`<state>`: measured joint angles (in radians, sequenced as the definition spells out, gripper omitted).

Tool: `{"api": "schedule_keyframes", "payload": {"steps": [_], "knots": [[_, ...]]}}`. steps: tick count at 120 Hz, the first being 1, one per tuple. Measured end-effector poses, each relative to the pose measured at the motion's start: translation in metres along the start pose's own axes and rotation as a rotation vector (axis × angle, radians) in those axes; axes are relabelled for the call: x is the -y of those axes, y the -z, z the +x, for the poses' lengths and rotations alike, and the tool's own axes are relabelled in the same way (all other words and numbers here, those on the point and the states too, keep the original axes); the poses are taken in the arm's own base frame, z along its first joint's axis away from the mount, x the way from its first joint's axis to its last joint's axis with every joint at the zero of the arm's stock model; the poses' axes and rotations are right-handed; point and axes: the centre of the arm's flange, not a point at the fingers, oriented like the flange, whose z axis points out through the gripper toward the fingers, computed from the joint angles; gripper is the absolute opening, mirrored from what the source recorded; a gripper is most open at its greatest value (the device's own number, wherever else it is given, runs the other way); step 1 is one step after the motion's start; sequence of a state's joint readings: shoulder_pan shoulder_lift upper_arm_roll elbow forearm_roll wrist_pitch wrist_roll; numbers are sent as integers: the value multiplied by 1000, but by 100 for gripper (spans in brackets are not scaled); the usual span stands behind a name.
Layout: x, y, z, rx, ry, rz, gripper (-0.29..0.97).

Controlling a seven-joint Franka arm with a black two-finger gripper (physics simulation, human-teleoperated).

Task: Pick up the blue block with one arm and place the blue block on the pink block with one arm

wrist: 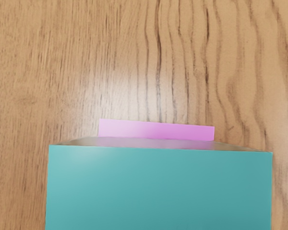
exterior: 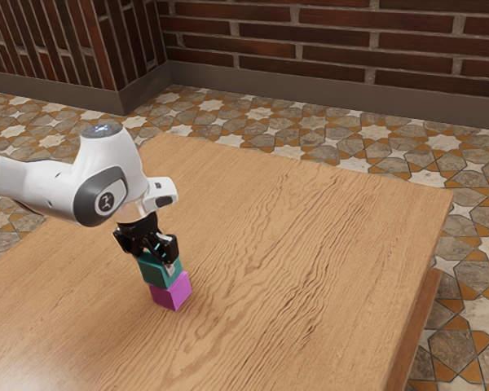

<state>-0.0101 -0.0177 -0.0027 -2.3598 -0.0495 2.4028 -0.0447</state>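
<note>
Two blocks were nearly stacked on the table (exterior: 310,236), the blue block (exterior: 160,271) held just above the pink block (exterior: 172,292), while the gripper (exterior: 157,251) clasped its upper sides between both jaws, seemingly to hold it square until release.

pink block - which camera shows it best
The exterior view: the pink block stands on the table, two faces visible, under the blue block held by the gripper. The wrist view gives a thin pink strip beyond the blue block's edge.
</note>
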Motion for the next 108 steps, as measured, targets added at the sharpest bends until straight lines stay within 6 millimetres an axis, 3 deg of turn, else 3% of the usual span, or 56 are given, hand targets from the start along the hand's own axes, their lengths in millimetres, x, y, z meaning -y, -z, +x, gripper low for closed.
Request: {"api": "schedule_keyframes", "payload": {"steps": [108], "knots": [[1, -6, 9, 5, -13, 2, 28]]}}
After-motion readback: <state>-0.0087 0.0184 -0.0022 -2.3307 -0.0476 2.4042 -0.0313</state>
